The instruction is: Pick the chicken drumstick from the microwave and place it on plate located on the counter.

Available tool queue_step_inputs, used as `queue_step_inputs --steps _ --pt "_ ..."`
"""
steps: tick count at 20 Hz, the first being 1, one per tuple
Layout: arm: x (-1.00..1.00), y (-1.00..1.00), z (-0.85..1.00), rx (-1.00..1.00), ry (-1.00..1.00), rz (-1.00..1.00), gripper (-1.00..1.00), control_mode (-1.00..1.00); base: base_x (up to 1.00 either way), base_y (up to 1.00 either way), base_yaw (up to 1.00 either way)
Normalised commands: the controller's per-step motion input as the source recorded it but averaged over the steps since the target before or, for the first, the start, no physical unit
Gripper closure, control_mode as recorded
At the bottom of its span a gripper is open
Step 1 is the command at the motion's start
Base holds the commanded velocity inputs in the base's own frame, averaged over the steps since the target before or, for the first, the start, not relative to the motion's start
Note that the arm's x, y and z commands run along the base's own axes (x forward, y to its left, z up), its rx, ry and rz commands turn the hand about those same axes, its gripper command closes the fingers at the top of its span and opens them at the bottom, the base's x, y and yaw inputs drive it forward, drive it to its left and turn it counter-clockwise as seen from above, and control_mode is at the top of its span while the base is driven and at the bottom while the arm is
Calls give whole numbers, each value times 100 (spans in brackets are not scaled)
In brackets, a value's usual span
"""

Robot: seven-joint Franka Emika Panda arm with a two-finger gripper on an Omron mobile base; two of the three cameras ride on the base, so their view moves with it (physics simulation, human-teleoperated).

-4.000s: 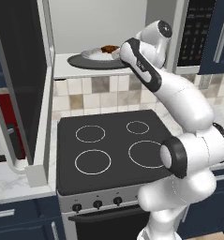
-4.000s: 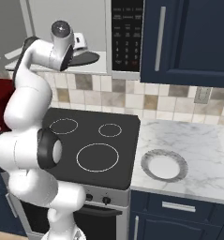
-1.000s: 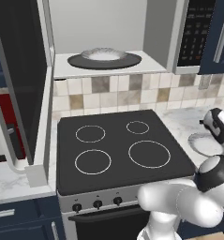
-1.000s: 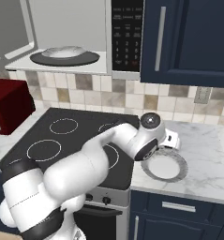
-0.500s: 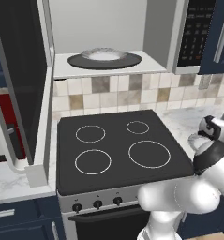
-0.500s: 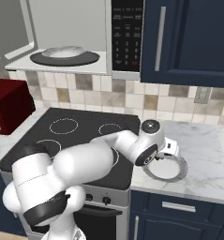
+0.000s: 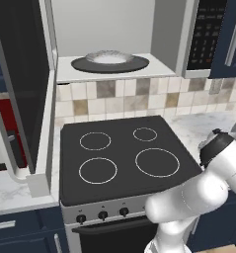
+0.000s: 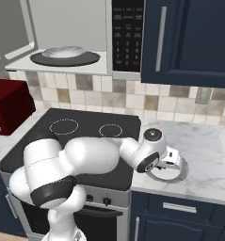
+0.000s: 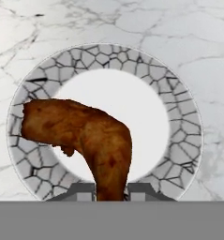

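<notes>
The chicken drumstick (image 9: 85, 136), glossy reddish-brown and bent, is clamped at its narrow end by my gripper (image 9: 111, 190), which is shut on it. Right under it lies the plate (image 9: 183, 117), white in the middle with a grey mosaic rim, and the meat hangs over the plate's left half. From the right base, my hand (image 8: 169, 157) sits low over the plate (image 8: 180, 175) on the white marble counter (image 8: 208, 146), to the right of the stove. The microwave (image 8: 67, 33) stands open above the stove, its dark turntable (image 8: 62, 59) carrying a pale dish.
The black stovetop (image 7: 119, 158) with white rings lies left of the plate. The microwave door (image 7: 20, 89) hangs open at the far left. A dark red appliance (image 8: 8, 106) stands on the left counter. Navy cabinets (image 8: 189, 37) hang above the plate.
The arm carried the drumstick out of the microwave and down to the right. Over the last second the hand sank lower over the plate, still shut on the meat.
</notes>
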Motion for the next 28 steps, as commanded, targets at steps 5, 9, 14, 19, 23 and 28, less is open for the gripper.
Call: queue_step_inputs --steps 5,9,14,19,23,28 --pt "21 -3 -13 0 4 0 100 -100 0 0 0" --pt "31 -9 -13 6 8 0 100 -100 0 0 0" --pt "20 -25 -21 10 8 0 100 -100 0 0 0" --pt "3 -32 -28 10 2 0 100 -100 0 0 0" --pt "-1 -13 -34 4 0 0 -100 -100 0 0 0" --pt "-9 0 -4 0 0 0 -100 -100 0 0 0"
